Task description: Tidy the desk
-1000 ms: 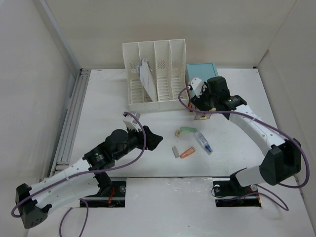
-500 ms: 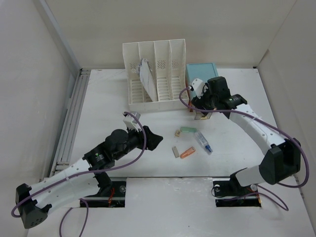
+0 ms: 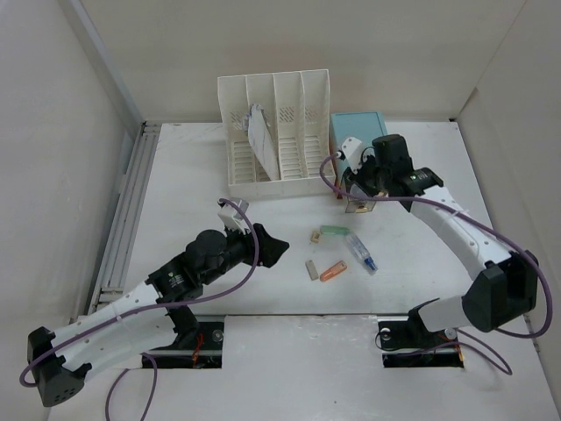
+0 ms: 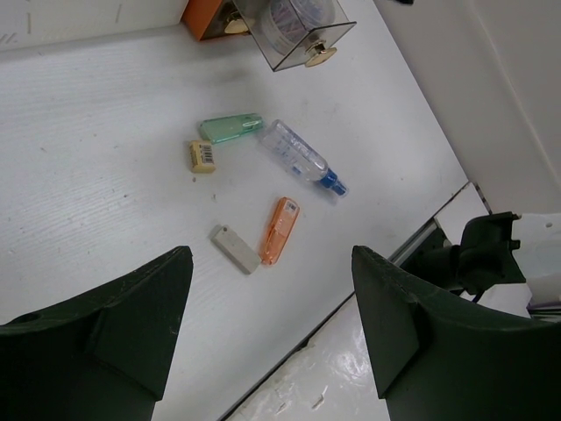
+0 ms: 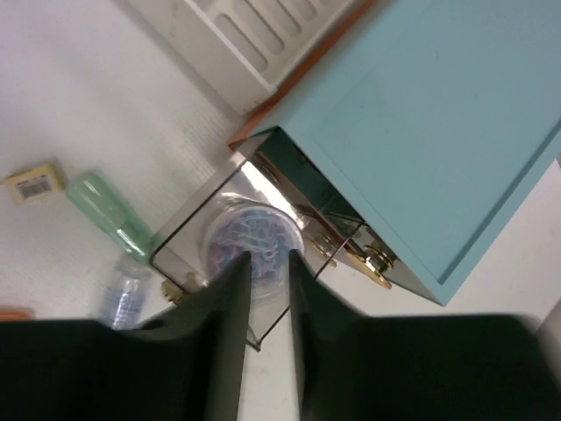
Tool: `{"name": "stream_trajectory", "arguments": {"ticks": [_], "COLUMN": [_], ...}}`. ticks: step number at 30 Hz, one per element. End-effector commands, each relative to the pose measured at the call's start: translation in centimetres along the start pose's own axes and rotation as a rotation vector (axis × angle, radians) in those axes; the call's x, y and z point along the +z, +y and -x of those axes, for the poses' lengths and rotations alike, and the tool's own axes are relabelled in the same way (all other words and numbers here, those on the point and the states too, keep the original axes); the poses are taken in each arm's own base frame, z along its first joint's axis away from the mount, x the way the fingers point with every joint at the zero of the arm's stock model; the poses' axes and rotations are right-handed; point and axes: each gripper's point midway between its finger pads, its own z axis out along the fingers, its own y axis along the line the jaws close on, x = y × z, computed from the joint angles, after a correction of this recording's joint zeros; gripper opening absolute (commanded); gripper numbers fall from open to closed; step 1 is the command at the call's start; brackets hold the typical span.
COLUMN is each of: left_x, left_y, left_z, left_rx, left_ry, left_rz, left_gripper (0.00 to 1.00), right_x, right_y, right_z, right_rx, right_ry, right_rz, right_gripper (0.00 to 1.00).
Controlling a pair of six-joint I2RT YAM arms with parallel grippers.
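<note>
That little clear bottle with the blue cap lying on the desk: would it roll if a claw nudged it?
Likely yes: the clear bottle looks round and lies on its side on the flat desk, so a sideways push should roll it. Small and see-through, it is probably light, perhaps slippery.

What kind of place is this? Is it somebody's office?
Probably a robot test bench dressed up like an office desk: a white desk boxed in by plain walls, a left arm and right arm bolted at its edge, plus a file rack and blue drawer box.
</note>
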Motion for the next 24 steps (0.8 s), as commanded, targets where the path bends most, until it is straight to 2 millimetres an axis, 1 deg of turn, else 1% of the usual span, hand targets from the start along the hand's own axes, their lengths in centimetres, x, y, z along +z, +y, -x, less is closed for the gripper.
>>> {"name": "stream_trajectory", "arguments": {"ticks": [1,2,3,4,5,6,7,8,9,11,14,15,16,17,18,19,20,22,24], "left_x": [-0.6,-0.6,-0.6,-0.6,-0.6,-0.6,-0.5,-0.5,-0.5,-0.5,-0.7,-0.7,-0.6,-0.6,-0.6,-0.6,-0.6,-0.4,-0.4], "left_y": [-2.4,-2.4,-2.4,-2.4,-2.4,-2.4,-2.1,-2.1,-2.1,-2.3,-2.4,-2.4,-2.2,-2.2,-2.3,-2.3,-2.3,-2.3,-2.3], "left_z": [2.8,2.8,2.8,2.8,2.8,2.8,2.4,2.4,2.4,2.6,2.8,2.8,2.5,2.5,2.4,2.4,2.4,2.3,2.3], "left_rx": [0.003,0.003,0.003,0.003,0.003,0.003,0.004,0.004,0.004,-0.006,-0.007,-0.007,-0.006,-0.006,-0.006,-0.006,-0.006,-0.006,-0.006], "left_ry": [-0.075,-0.075,-0.075,-0.075,-0.075,-0.075,-0.068,-0.068,-0.068,-0.075,-0.082,-0.082,-0.075,-0.075,-0.069,-0.069,-0.069,-0.069,-0.069], "left_rz": [-0.074,-0.074,-0.074,-0.074,-0.074,-0.074,-0.069,-0.069,-0.069,-0.075,-0.080,-0.080,-0.075,-0.075,-0.082,-0.082,-0.082,-0.082,-0.082], "left_gripper": [0.71,0.71,0.71,0.71,0.71,0.71,0.71,0.71,0.71,0.71,0.71,0.71,0.71,0.71,0.71,0.71,0.71,0.71,0.71], "right_x": [-3.8,-4.3,-4.6,-5.1,-6.2,-6.7,-6.5,-6.6,-6.8,-6.0,-5.0,-4.2,-3.4,-2.6,-1.9,-1.0,-0.3,1.0,2.3], "right_y": [0.1,1.2,2.2,3.0,5.9,6.5,7.3,8.3,8.9,9.4,9.4,9.2,8.5,8.5,8.0,6.7,6.4,5.5,4.8], "right_z": [5.0,4.2,4.1,3.8,2.7,2.6,2.0,1.3,0.4,-1.0,-2.6,-3.4,-3.1,-3.7,-3.9,-3.6,-3.8,-4.5,-4.6], "right_rx": [-0.064,-0.098,-0.191,-0.241,-0.266,-0.350,-0.379,-0.401,-0.403,-0.438,-0.439,-0.442,-0.446,-0.399,-0.386,-0.394,-0.357,-0.343,-0.307], "right_ry": [-0.254,-0.246,-0.256,-0.267,-0.274,-0.294,-0.280,-0.276,-0.244,-0.203,-0.129,-0.099,-0.105,-0.072,-0.055,-0.048,-0.027,0.016,0.034], "right_rz": [0.048,0.116,0.174,0.237,0.398,0.441,0.495,0.553,0.594,0.642,0.654,0.648,0.604,0.587,0.559,0.487,0.462,0.415,0.375], "right_gripper": [0.26,0.04,0.00,0.00,0.00,0.00,0.00,0.00,0.00,0.00,0.00,0.00,0.00,0.00,0.00,0.00,0.00,0.00,0.00]}}
